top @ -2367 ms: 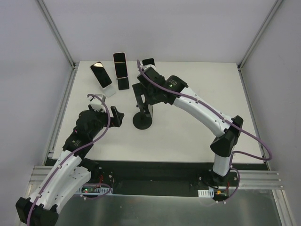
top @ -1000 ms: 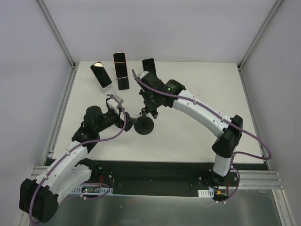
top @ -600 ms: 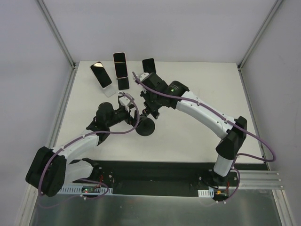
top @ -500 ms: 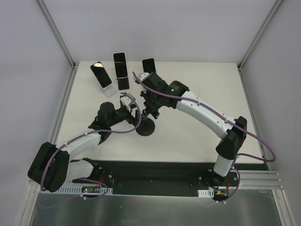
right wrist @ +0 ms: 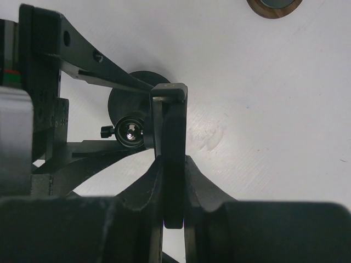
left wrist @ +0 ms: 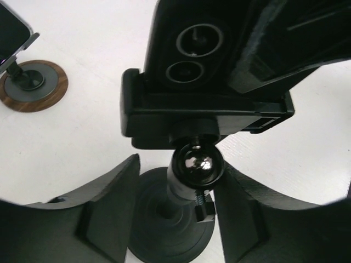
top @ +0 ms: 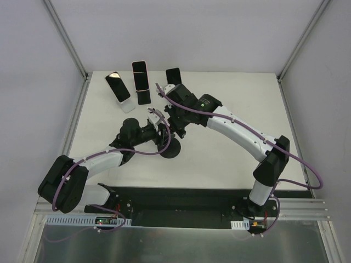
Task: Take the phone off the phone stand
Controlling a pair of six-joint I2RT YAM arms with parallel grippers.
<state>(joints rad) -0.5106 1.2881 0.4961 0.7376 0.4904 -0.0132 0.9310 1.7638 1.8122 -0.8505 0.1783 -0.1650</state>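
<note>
Pinching the phone (right wrist: 174,123) edge-on, the right gripper (right wrist: 174,163) has a finger pressed against each flat face of the handset, right in the middle of its wrist view. The phone is seated in the phone stand (top: 168,147) at the centre of the table (top: 230,164), just below the middle of the overhead view. From the left wrist camera we see the phone's back, twin lenses up top, its lower end held in the clamp cradle (left wrist: 164,118). Under the cradle sits the shiny ball joint (left wrist: 197,161), and below that the stem drops to the round base (left wrist: 164,235) at the bottom of the frame. The left gripper (left wrist: 178,166) comes in low from the left, jaws spread, one finger on either side of the stem and ball joint with a gap showing only on the left side. Up in the top left of the overhead shot, a row of other phones (top: 139,75) stands propped, well apart from the action, and a wooden-based stand (left wrist: 34,87) peeks into the left wrist view's upper left corner
</note>
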